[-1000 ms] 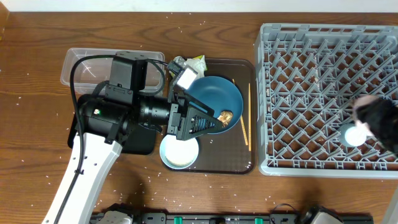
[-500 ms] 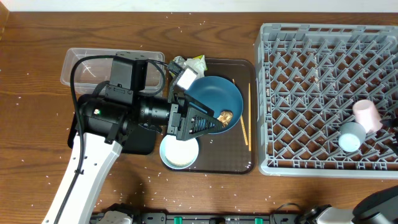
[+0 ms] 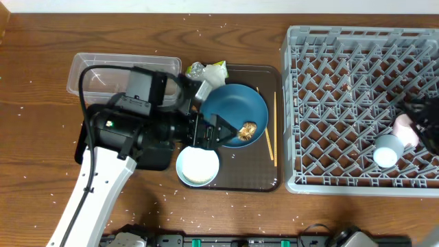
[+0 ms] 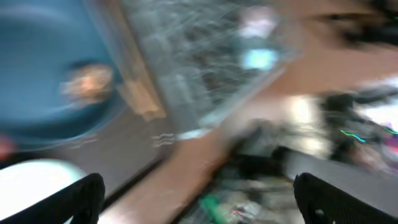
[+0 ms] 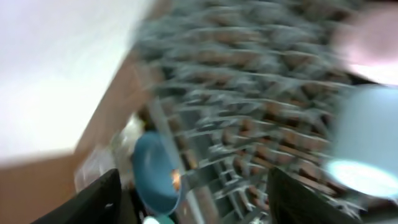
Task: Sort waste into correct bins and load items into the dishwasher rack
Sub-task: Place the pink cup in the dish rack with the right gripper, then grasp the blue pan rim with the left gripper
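Now, your left gripper [image 3: 230, 134] is spread wide and empty at the dark blue plate's [image 3: 236, 103] left rim. Straddle the brown food scrap [image 3: 248, 129] near its lower-right rim and pinch gently. The right gripper [image 5: 194, 186] hangs released at the dishwasher rack's [image 3: 343, 89] right edge.

I'm looking down on a wooden table [image 3: 41, 158] that is filling most of the overhead view, its dark grain running left to right. A dark brown serving tray [image 3: 255, 180] is lying flat on it near the middle, with its raised rim showing and its near right corner sitting bare. Along the table's near edge I'm seeing a row of black hardware [image 3: 171, 241] with small green parts, too cut off to name. A pale strip [image 3: 137, 5] is running along the far edge. The left wrist view is coming through smeared. In the right wrist view a white surface [image 5: 56, 62] is filling the upper left.
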`<move>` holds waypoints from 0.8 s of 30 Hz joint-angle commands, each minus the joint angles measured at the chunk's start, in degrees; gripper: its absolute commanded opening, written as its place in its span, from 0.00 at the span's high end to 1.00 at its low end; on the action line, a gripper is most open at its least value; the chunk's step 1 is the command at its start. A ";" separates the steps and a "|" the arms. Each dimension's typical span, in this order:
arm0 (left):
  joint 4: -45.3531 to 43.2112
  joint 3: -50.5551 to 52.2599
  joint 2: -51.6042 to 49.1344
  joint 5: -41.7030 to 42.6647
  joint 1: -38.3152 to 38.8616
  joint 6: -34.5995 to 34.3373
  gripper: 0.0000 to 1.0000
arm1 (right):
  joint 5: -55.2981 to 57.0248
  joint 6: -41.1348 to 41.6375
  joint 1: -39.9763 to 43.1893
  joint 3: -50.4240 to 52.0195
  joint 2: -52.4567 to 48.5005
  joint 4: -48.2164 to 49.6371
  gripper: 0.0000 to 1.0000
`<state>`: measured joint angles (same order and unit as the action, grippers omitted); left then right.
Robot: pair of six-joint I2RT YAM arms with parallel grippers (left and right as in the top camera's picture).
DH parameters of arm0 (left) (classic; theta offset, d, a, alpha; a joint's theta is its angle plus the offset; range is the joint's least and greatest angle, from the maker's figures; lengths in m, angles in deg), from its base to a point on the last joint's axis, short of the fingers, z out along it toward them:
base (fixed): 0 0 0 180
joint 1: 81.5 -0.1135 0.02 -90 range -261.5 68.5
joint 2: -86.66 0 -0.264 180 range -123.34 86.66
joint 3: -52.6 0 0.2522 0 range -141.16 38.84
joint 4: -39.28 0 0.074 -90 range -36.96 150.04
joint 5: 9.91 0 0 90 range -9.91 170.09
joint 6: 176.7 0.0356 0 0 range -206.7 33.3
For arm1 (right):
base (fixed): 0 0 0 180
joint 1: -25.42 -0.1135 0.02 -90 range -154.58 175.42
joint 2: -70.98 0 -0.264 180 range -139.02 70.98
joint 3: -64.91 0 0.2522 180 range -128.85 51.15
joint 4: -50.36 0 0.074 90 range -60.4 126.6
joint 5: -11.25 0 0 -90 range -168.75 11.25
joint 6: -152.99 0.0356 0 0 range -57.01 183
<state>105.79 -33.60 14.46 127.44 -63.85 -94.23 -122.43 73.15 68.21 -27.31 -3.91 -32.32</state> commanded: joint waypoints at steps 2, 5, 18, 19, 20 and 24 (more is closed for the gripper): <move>1.88 -0.15 -0.26 -29.22 1.46 -1.75 0.02 | -4.17 -6.58 -9.03 -1.42 10.67 -0.07 0.30; 1.70 -0.15 -0.83 -29.35 1.46 -1.60 0.02 | 0.17 -4.52 -13.60 -1.42 15.69 -0.13 0.29; -2.95 0.28 -14.97 -37.59 3.76 -2.58 0.12 | 1.90 -4.68 -17.70 -1.40 22.82 -4.31 0.27; -4.15 0.28 -16.81 -37.59 4.44 -3.21 0.13 | 1.90 -4.68 -17.70 -1.40 22.82 -4.57 0.26; -5.38 0.28 -18.34 -37.64 4.98 -3.54 0.13 | 1.90 -4.68 -17.70 -1.40 22.82 -4.85 0.26; -10.29 0.28 -24.41 -42.97 6.75 -6.25 0.15 | 2.23 -5.99 -17.70 -1.40 22.75 -5.99 0.26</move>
<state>96.81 -33.60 -6.64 89.87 -58.10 -97.40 -120.58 68.97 51.05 -28.25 18.84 -37.81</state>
